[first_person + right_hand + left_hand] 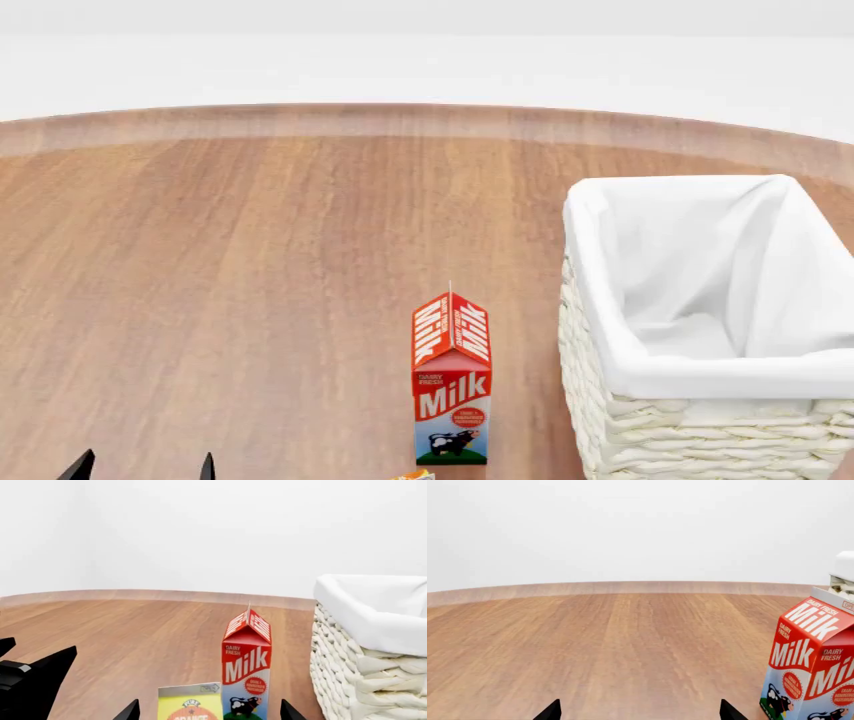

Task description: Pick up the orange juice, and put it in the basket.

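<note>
The orange juice [190, 704] is a yellow carton. Only its top shows, low in the right wrist view, close in front of the red Milk carton [247, 667]. My right gripper [209, 714] is open, its two black tips wide apart on either side of the juice and not touching it. In the head view only a sliver of the juice [416, 475] shows at the bottom edge. The basket [594, 400], cream wicker with white lining, stands right of the milk and is empty. My left gripper [144, 468] is open and empty at the lower left.
The Milk carton [451, 385] stands upright between the juice and the basket, and also shows in the left wrist view [810, 665]. The wooden table [240, 280] ends in a curved far edge against a white wall. My left arm's black gripper [30, 685] shows in the right wrist view.
</note>
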{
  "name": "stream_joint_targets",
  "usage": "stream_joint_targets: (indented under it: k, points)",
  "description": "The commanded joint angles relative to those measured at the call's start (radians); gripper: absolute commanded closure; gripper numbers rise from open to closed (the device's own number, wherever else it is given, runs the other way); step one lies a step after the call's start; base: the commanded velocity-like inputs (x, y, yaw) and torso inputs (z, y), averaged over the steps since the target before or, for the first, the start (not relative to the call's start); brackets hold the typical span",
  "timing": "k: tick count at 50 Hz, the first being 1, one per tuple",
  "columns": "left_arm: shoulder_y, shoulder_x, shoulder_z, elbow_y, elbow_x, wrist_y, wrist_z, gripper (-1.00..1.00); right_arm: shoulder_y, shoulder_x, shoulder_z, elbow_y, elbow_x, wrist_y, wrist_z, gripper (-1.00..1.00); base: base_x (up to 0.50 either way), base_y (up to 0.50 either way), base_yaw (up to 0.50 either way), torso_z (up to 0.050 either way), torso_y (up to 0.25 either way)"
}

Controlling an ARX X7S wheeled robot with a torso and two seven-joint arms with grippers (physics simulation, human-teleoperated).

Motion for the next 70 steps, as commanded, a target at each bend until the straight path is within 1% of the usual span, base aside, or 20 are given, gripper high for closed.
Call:
stream_joint_targets:
  k: [1, 10, 29, 47, 55, 70]
  points:
    - [-0.001, -0.004, 0.005, 0.000, -0.004, 0.001, -0.005, -1.00, -0.002, -0.004, -0.017, 0.050, -0.003, -0.032, -0.002, -1.00, 0.00, 0.00, 0.00, 0.000, 0.000]
    - [-0.002, -0.007, 0.009, -0.001, -0.007, 0.002, -0.008, -1.00, 0.016, -0.016, -0.032, 0.129, -0.010, -0.063, -0.008, -1.00, 0.00, 0.00, 0.00, 0.000, 0.000]
    - [-0.004, -0.013, 0.017, -0.002, -0.013, 0.005, -0.015, -1.00, 0.069, -0.035, -0.063, 0.172, -0.024, -0.034, -0.004, -1.00, 0.00, 0.00, 0.00, 0.000, 0.000]
    - [-0.005, -0.018, 0.024, -0.002, -0.018, 0.007, -0.022, -1.00, 0.139, -0.060, -0.065, 0.301, -0.016, -0.071, -0.001, -1.00, 0.00, 0.00, 0.00, 0.000, 0.000]
    - [-0.006, -0.021, 0.027, -0.003, -0.021, 0.008, -0.024, -1.00, 0.149, -0.061, -0.076, 0.291, -0.016, -0.054, 0.003, -1.00, 0.00, 0.00, 0.00, 0.000, 0.000]
    - [-0.007, -0.025, 0.033, -0.003, -0.025, 0.009, -0.029, -1.00, 0.176, -0.076, -0.091, 0.348, -0.011, -0.076, 0.005, -1.00, 0.00, 0.00, 0.00, 0.000, 0.000]
